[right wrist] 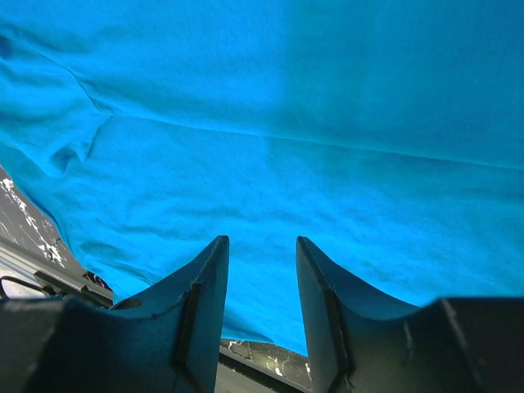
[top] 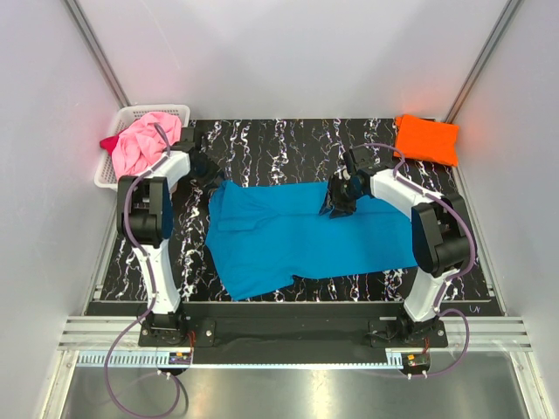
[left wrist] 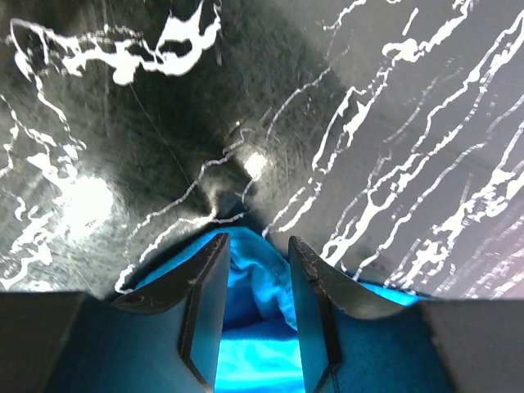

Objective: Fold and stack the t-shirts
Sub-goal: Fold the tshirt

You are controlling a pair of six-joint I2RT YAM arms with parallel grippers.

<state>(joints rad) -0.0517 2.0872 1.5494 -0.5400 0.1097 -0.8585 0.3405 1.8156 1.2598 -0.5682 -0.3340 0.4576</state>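
Beside marbled table [top: 288,140], basket [top: 166,111] holds pink t-shirt [top: 140,144].

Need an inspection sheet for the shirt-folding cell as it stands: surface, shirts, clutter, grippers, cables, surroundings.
Surface: black marbled mat, flat.
Job's things: turquoise shirt spread mid-mat, creased, far side folded over; orange shirt folded at the far right corner; pink shirt heaped in the white basket, dark red shirt showing at its left.
Clutter: nothing seen.
Grippers: left gripper at the turquoise shirt's far left corner, cloth between its fingers, grip unclear; right gripper open over the shirt's middle.
Cables: purple cables along both arms, looping by the bases.
Surroundings: white walls, metal posts.
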